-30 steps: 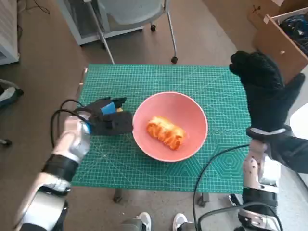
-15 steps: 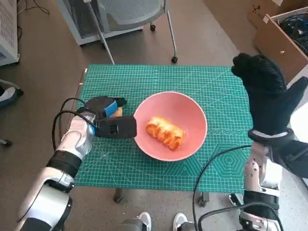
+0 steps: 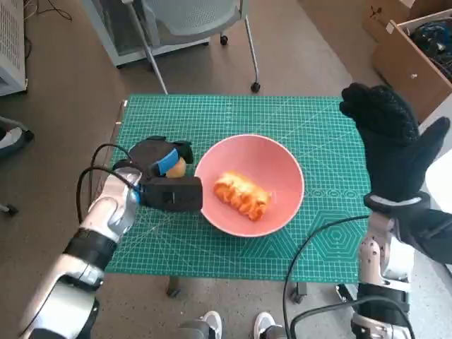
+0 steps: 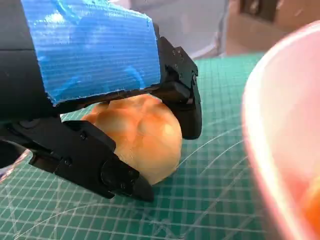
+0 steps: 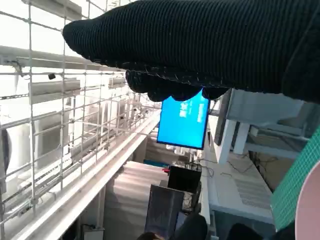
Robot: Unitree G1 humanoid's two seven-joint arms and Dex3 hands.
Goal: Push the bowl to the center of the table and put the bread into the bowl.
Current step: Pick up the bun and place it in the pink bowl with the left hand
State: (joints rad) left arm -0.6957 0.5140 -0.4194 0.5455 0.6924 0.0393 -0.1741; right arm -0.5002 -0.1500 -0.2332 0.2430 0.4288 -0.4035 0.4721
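Bread [image 4: 137, 137] sat clasped in the left hand [image 3: 166, 180], just left of the bowl [image 3: 282, 159]; the right hand [image 3: 392, 141] hovered spread, empty.

Left hand [image 3: 159, 176] fingers [image 4: 120, 177] closed low; right hand [image 3: 392, 145] raised, open.

You see a smooth, glossy pink bowl [image 3: 249, 184] on a matt green gridded mat [image 3: 311, 134]. The bun [image 4: 137, 132] looks soft with a light sheen; the bread [image 3: 242, 194] in the bowl is glazed. The left hand [image 3: 164, 180] is hard black plastic under ribbed blue tape [image 4: 87, 47] — the right hand [image 3: 390, 145] wears coarse knitted cloth.
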